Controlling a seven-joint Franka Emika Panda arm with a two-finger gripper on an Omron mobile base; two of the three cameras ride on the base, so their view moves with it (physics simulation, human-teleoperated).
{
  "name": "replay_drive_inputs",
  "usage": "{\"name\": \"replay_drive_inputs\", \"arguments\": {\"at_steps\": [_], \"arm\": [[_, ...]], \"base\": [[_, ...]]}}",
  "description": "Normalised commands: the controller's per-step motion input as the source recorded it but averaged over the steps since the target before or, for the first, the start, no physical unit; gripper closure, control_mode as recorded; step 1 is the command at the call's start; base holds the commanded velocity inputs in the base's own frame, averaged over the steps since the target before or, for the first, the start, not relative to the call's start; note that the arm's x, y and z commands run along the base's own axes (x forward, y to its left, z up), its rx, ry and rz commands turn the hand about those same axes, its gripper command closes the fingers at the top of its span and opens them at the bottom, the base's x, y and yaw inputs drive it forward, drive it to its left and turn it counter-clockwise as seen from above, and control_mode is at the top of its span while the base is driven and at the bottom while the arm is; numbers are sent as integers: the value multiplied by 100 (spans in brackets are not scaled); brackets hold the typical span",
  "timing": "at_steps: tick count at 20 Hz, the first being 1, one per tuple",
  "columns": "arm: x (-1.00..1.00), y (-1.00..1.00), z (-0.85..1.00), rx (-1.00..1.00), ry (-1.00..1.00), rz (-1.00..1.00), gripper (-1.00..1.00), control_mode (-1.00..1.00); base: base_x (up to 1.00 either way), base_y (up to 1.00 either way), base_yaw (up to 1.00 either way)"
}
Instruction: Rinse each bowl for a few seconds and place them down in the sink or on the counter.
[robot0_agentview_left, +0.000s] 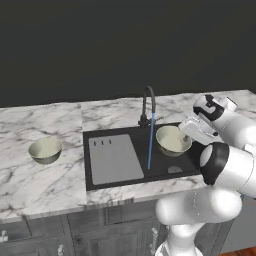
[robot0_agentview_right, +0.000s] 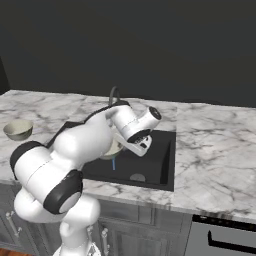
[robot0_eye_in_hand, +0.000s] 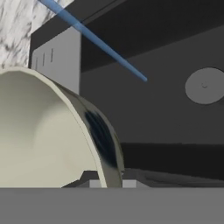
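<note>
In front of the marble tabletop (robot0_agentview_left: 45, 182), at lower left of the hand view, my end effector (robot0_agentview_left: 186, 131) is grasping one bowl (robot0_agentview_left: 172, 140) by its rim; glazed, probably slippery and fragile.

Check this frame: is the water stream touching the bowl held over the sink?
Apart. In the left base view the water stream falls past the held bowl with dark sink showing between them.

Flat, even rendered light, no clear source; black backdrop dim. White veined marble counter (robot0_agentview_left: 45, 180) bright, w/o glare. Pale beige-olive glazed bowl (robot0_eye_in_hand: 39, 131) carries dark smudge reflection. All views soft, low-res.
</note>
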Motion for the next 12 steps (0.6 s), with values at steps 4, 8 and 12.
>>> {"name": "replay_drive_inputs", "arguments": {"at_steps": [4, 8, 12], "arm": [[15, -6, -18, 0, 0, 1, 100, -100], [16, 8, -12, -2, 0, 0, 100, -100], [15, 18, -13, 0, 0, 0, 100, -100]], "base": [[0, 0, 0], [0, 0, 0], [0, 0, 0]]}}
